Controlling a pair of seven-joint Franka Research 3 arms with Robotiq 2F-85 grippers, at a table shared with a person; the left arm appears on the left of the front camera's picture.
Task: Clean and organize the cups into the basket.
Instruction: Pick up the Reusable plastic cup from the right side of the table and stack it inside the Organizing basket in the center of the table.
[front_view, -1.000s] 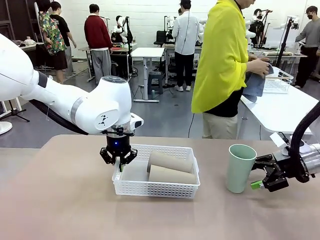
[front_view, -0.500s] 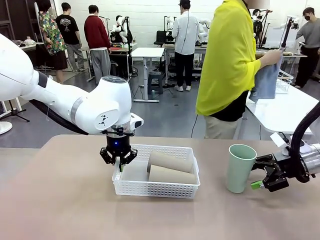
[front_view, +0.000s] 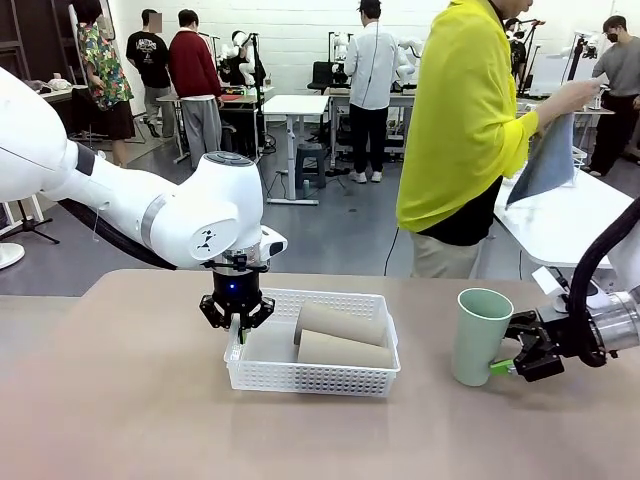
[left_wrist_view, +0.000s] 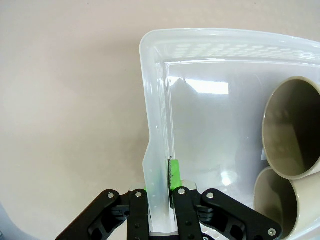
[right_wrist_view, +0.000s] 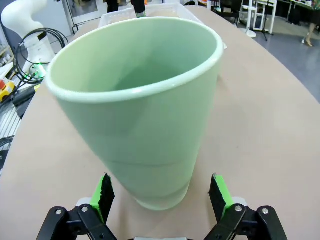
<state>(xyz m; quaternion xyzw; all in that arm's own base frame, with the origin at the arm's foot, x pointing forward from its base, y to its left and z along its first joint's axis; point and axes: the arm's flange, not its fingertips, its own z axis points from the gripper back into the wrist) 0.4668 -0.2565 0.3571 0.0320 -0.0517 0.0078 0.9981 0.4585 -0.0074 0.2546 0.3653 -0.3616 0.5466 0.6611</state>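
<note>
My left gripper (front_view: 238, 318) (left_wrist_view: 161, 175) is at the left end of the basket (front_view: 310, 385) (left_wrist_view: 150, 100). It points straight down and is squeezed tight on the basket's left wall. One finger is inside the wall and one is outside. The white basket sits flat on the brown table (front_view: 120, 420), near the middle.

Two tan cups are in the basket. Both lie on their sides, side by side and touching. One is the far tan cup (front_view: 340, 322) (left_wrist_view: 292, 130) and one is the near tan cup (front_view: 345, 350) (left_wrist_view: 280, 200). Their long way runs from left to right along the basket. Their open mouths point left, at my left gripper.

To the right of the basket, the green cup (front_view: 478, 335) (right_wrist_view: 140, 115) stands up straight on the table. Its mouth faces up and its long way goes up and down. It is outside the basket.

My right gripper (front_view: 508, 345) (right_wrist_view: 163, 192) is wide open, low by the table. It lies sideways and points left at the green cup. Its green pads (right_wrist_view: 106, 190) stand on each side of the cup's bottom part, with a little gap on both sides.
</note>
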